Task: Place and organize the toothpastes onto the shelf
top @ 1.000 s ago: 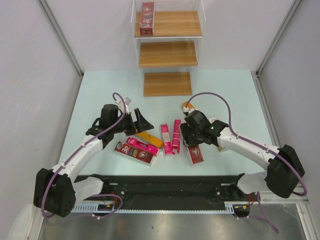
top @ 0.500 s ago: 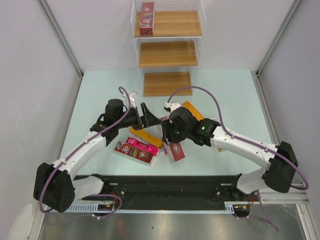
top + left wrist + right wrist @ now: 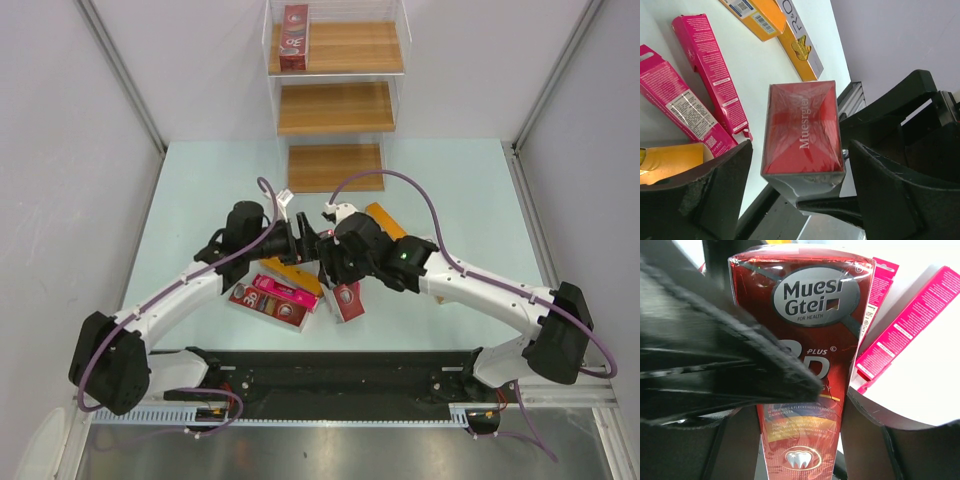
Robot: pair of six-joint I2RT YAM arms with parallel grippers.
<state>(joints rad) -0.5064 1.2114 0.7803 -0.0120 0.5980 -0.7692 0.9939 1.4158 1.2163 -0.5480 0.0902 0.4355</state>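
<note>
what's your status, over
Right gripper shut on dark red carton, held above table. Left gripper open, straddling its end. Loose pink cartons below.

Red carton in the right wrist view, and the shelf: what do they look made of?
Red carton: printed cardboard, apparently wrapped in clear glossy film; creases and glare show along its edges. Shelf: boards look like light wood or wood-look laminate, with faint grain; walls seem clear plastic, since the background shows through.
</note>
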